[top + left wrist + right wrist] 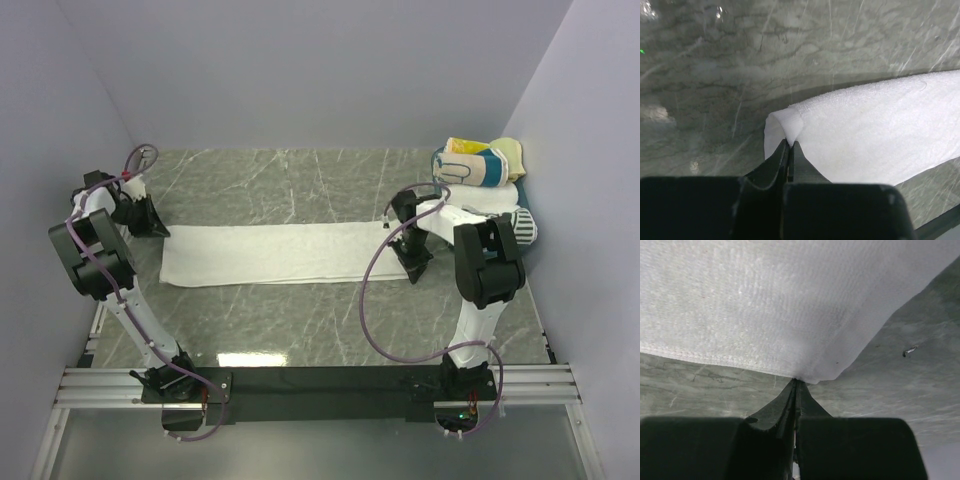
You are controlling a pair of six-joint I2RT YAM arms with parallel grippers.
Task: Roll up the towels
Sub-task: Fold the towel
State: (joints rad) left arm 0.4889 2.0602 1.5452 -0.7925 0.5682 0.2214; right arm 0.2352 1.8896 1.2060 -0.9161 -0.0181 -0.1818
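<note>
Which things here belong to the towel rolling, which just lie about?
In the job: large plain white cloth towel lying flat; left gripper and right gripper, each shut on its corner.
Lying about: rolled yellow-teal-white striped towel; white dark-printed towel.

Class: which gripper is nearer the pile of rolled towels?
Right. The right gripper pinches the flat towel's right end, just in front of the rolled towels. The left gripper pinches the towel's opposite, left end, much farther away.
</note>
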